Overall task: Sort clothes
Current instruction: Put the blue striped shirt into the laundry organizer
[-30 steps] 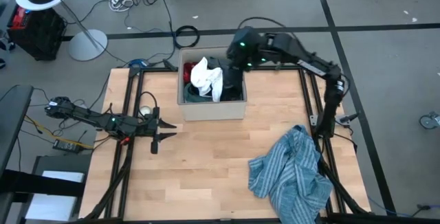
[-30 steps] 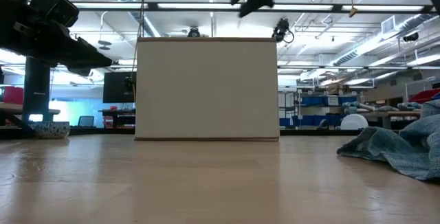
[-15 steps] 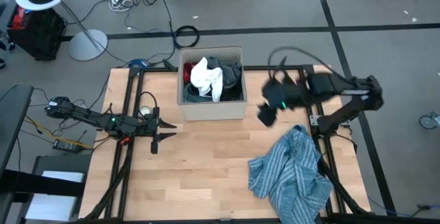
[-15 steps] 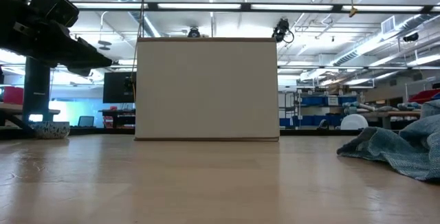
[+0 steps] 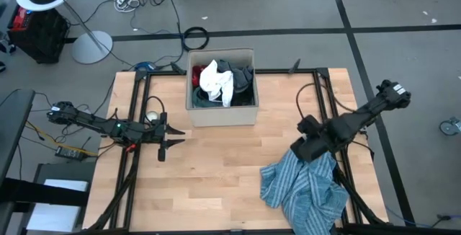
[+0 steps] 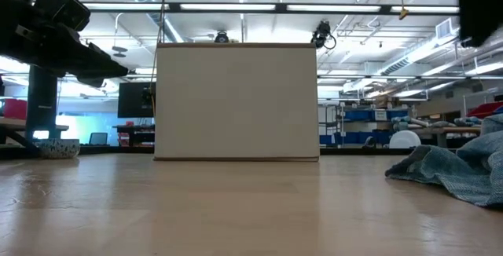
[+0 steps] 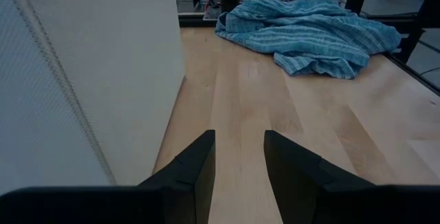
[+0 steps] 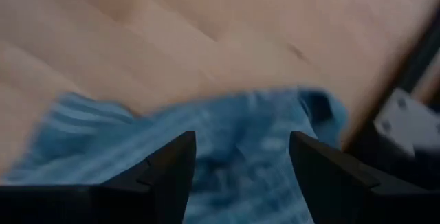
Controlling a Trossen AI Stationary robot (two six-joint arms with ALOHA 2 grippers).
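We note the right pincer (image 5: 301,151) hovering over the near-box edge of the blue-white striped shirt (image 5: 306,184), which lies crumpled in a loose heap on the desk (image 5: 216,184). From the right wrist view its two fingers (image 8: 172,165) stand wide apart with nothing between them; the striped cloth fills the space directly beneath and ahead of them.

The left pincer (image 5: 171,138) waits well off to the far side of the desk from the right pincer, beside the cardboard box (image 5: 222,112); its fingers (image 7: 199,162) are parted and empty.

The box, well apart from the right pincer, holds a white piece (image 5: 216,80), something dark and a little red.

Handling judgement: the shirt looks light, limp and thoroughly soft, with no stiff part visible. We expect it to drape and trail when lifted, and a hanging end could drag on the desk or catch the box rim. Thin cloth may slip from a shallow pinch.

Where to grip: we judge a raised fold near the crest of the heap, just under the right pincer, to be best, bunching several layers between the fingers rather than a flat single layer.
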